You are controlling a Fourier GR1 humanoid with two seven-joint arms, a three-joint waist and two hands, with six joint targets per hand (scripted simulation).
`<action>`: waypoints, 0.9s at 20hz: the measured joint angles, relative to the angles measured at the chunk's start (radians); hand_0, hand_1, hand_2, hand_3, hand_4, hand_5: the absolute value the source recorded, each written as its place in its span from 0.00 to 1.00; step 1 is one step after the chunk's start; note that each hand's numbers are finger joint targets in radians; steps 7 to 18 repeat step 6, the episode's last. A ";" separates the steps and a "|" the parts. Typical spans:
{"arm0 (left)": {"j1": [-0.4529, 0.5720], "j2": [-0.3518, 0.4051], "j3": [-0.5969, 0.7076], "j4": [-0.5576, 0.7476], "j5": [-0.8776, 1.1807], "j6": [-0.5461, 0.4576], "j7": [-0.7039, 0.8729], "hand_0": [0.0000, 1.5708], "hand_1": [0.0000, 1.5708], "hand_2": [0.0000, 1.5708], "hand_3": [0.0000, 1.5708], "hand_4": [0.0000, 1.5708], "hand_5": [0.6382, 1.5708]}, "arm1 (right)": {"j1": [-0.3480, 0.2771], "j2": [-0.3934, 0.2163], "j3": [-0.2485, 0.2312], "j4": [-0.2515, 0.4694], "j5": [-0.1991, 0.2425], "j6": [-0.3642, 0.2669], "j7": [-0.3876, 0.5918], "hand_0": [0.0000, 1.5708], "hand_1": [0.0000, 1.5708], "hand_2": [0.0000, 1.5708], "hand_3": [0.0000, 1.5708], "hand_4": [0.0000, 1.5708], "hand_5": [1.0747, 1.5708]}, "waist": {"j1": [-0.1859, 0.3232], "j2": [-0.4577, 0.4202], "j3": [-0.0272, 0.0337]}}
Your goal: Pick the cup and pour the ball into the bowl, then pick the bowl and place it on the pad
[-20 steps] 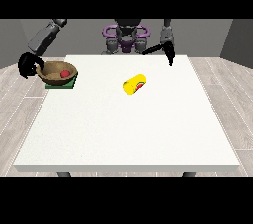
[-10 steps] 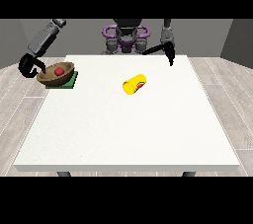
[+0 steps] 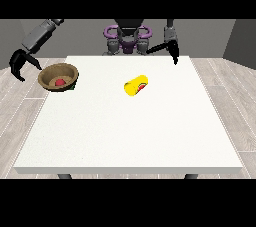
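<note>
From across the worktop (image 3: 130,131), the brown bowl (image 3: 58,76) sits at its far corner at the view's left, on a green pad (image 3: 73,86) that peeks out beneath it, with a red ball (image 3: 60,82) inside. Near the middle, a yellow cup (image 3: 136,85) lies on its side. The robot hand at the view's left (image 3: 20,64) hangs beside the bowl, apart, fingers spread and holding nothing. The robot hand at the view's right (image 3: 172,51) hovers at the far edge; its fingers I cannot tell.

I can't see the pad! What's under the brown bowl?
A dark green bit peeks out beside the bowl, probably the pad; the bowl covers the rest. Inside lies a red ball.
</note>
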 measured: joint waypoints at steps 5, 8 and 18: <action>0.027 -0.024 -0.025 -0.014 -0.020 0.016 0.012 0.00 0.00 0.00 0.00 0.00 1.00 | -0.031 -0.040 -0.004 0.001 -0.005 0.038 0.038 0.00 0.00 0.17 0.16 0.00 0.86 | -0.016 -0.020 0.0002; 0.034 -0.032 -0.026 0.007 -0.019 0.018 0.013 0.00 0.00 0.00 0.00 0.00 1.00 | -0.037 -0.054 -0.005 -0.003 -0.009 0.058 0.059 0.00 0.00 0.12 0.18 0.00 0.86 | -0.021 -0.045 -0.0004; 0.034 -0.032 -0.026 0.007 -0.019 0.018 0.013 0.00 0.00 0.00 0.00 0.00 1.00 | -0.037 -0.054 -0.005 -0.003 -0.009 0.058 0.059 0.00 0.00 0.12 0.18 0.00 0.86 | -0.021 -0.045 -0.0004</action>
